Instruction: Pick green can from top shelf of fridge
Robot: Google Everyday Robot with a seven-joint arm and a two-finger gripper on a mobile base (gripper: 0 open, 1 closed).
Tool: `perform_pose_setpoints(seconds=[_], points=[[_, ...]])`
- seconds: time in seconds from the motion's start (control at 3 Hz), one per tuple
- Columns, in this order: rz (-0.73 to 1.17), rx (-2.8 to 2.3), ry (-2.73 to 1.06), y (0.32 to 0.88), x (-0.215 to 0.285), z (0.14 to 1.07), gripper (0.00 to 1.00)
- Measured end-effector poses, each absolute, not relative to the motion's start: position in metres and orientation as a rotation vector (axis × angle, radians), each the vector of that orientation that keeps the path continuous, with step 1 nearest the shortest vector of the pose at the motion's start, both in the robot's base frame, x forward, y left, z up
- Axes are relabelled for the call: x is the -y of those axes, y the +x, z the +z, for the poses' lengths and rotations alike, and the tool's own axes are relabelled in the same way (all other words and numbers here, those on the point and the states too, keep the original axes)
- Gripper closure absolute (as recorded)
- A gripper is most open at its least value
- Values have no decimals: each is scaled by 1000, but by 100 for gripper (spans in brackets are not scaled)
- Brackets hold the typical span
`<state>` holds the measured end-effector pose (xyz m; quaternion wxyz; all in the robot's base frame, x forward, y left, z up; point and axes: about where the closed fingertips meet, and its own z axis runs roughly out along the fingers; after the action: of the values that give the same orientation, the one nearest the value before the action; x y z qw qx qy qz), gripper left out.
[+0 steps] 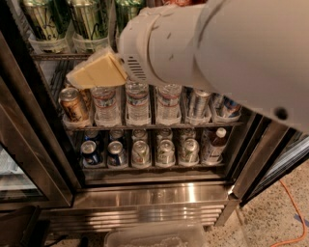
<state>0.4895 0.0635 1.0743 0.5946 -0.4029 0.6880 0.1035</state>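
The fridge (145, 195) stands open in front of me, with a shiny steel base. On the uppermost rack in view (53, 56), green cans with dark script stand behind clear front stops: one at the left (41, 19), one beside it (89, 17), and a brighter green one (126, 8) partly behind my arm. I cannot tell which is the task's green can. My gripper (96, 72), a cream wedge at the end of the big white arm (203, 53), hangs just below that rack's front edge, in front of the water bottles. It holds nothing that I can see.
The middle rack holds water bottles (137, 101), a brown can (72, 103) and silver-blue cans (224, 107). The lower rack holds several cans (140, 152) and a dark bottle (215, 144). The door frame (29, 144) is at the left. A clear bin (154, 236) and an orange cable (292, 212) lie on the floor.
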Motion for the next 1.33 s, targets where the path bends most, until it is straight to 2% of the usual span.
perform_pose_setpoints(seconds=[1.0, 1.33], points=[[137, -1502, -735, 517, -38, 1081, 0], [99, -1499, -673, 528, -15, 1062, 0]])
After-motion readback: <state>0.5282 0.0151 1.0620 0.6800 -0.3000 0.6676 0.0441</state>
